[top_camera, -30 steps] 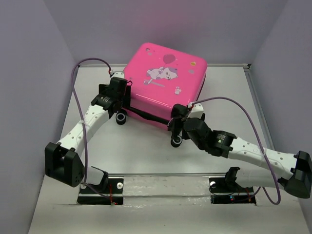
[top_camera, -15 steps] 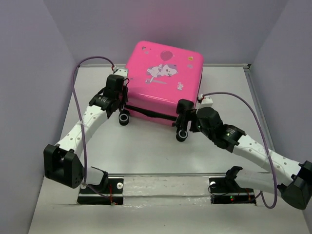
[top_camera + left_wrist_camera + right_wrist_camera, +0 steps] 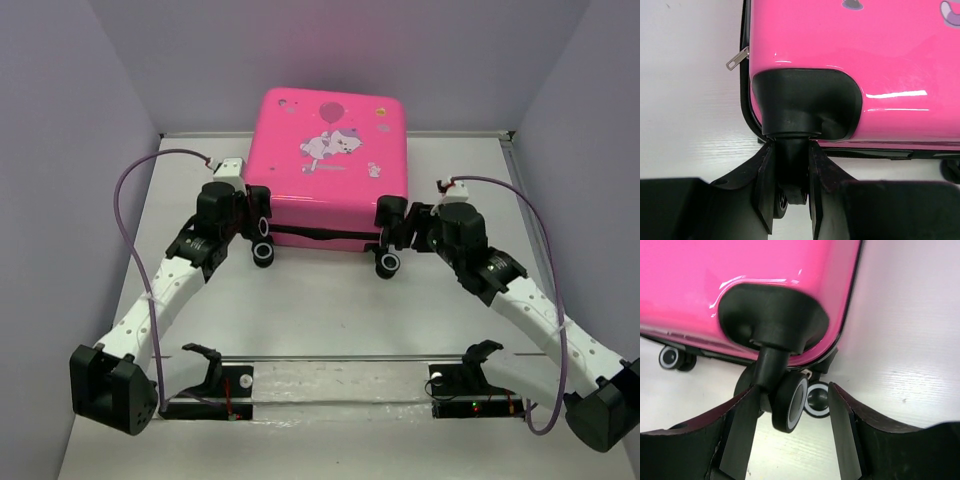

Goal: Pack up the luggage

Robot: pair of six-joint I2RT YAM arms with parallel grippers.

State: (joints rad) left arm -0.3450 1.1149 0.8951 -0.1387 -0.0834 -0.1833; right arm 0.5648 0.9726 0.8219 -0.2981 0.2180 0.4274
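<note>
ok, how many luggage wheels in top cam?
4: upper and lower wheels at the luggage's near-left corner, the upper one between the left fingers; upper and lower wheels at its near-right corner, the upper one between the right fingers.

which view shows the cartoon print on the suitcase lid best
Top external: the whole cartoon print on the luggage lid is visible. Left wrist catches only scraps of it at the top edge; right wrist shows only pink shell and a caster wheel.

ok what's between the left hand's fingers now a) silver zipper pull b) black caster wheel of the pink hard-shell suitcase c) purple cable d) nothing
B: the left wrist view shows the left hand closed on the stem of a black caster wheel at a corner of the bright pink hard-shell suitcase.
</note>
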